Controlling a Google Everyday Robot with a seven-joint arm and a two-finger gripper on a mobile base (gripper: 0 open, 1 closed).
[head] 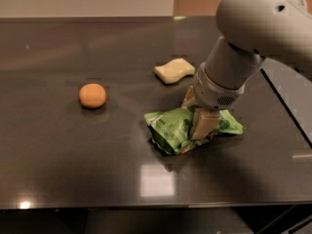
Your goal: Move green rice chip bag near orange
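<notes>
The green rice chip bag (170, 128) lies crumpled on the dark table, right of centre. My gripper (195, 115) comes down on the bag's middle. One finger (201, 126) stands at its near side and the other at its far side, pinching the foil. The bag's underside still rests on the table. The orange (92, 95) sits on the table to the left, well apart from the bag. The arm hides part of the bag's right half.
A pale yellow wavy sponge (174, 70) lies just behind the bag and left of the arm. The dark table (73, 169) has its front edge near the bottom of the view and a seam at the right.
</notes>
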